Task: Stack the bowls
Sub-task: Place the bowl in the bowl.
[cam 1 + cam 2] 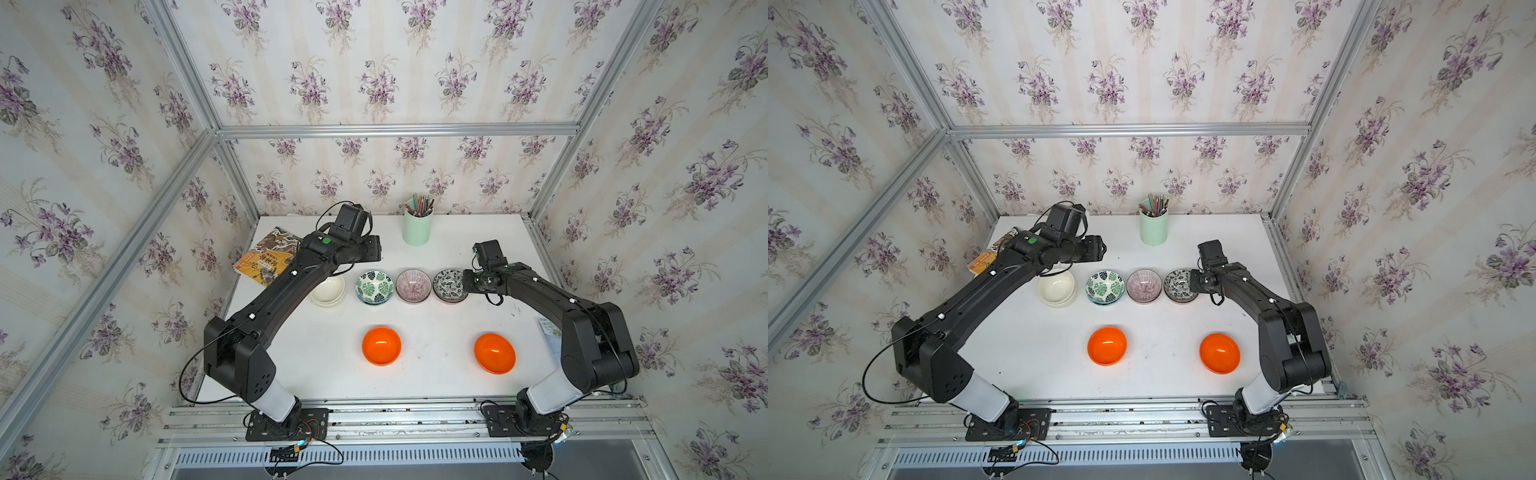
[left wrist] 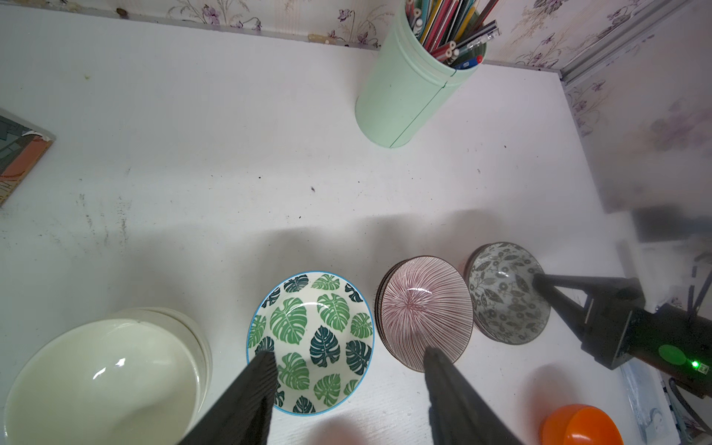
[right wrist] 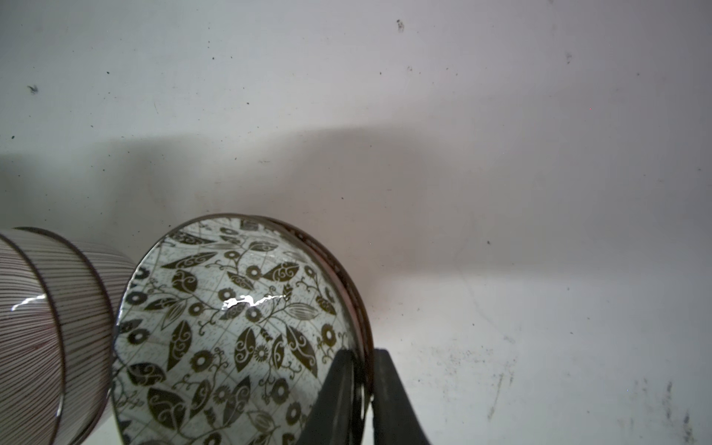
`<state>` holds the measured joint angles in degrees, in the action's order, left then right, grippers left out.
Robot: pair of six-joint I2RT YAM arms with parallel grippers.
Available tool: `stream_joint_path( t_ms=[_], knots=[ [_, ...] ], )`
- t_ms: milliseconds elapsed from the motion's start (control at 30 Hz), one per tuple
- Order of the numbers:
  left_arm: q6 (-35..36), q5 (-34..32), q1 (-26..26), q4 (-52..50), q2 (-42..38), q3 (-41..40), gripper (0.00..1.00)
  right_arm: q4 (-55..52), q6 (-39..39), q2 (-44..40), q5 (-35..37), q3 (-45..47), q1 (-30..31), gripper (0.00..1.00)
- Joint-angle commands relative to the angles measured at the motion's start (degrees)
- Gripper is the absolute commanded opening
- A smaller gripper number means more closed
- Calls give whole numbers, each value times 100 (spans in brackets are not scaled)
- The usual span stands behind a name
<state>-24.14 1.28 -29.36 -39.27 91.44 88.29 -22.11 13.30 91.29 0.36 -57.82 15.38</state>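
Right wrist view: we see the right gripper [image 3: 362,352] pinching the rim of the black-and-white floral bowl [image 3: 239,327], one finger inside and one outside, with the striped bowl [image 3: 38,327] just beside it. In a top view this floral bowl ends the row on the right, past the leaf bowl [image 1: 374,286] and cream bowl [image 1: 328,291]. We tag the left gripper [image 2: 349,354] spread, gripping nothing, above that row.

A robotics lab cell dressed as a home: an aluminium-profile frame [image 1: 395,129] holds floral wallpaper panels [image 1: 374,62]. The left arm [image 1: 266,299] and right arm [image 1: 540,291] are bolted to a rail [image 1: 395,415] fronting a white desk [image 1: 432,324] with a pencil cup [image 1: 417,228] and a book [image 1: 266,257].
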Motion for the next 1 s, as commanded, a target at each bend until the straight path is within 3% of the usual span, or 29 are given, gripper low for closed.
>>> stream_joint_path(
  t_ms=[0,233,433,533,767,967],
  knots=[
    [42,-49,1,5,-27,-6,65,106,-21,13,-17,24,-8,16],
    [32,-40,1,24,-43,-48,65,38,-57,-58,23,9,-17,19],
    [32,-22,1,17,-66,-61,65,-153,43,-482,159,54,-82,39],
    [41,-22,1,12,-66,-15,65,-502,260,-999,293,108,-150,43],
    [19,-54,3,-65,30,117,65,-1404,1495,-2112,786,821,288,49],
    [41,-187,35,-114,25,46,65,-1837,2934,-2429,1416,1449,1348,49]
  ],
)
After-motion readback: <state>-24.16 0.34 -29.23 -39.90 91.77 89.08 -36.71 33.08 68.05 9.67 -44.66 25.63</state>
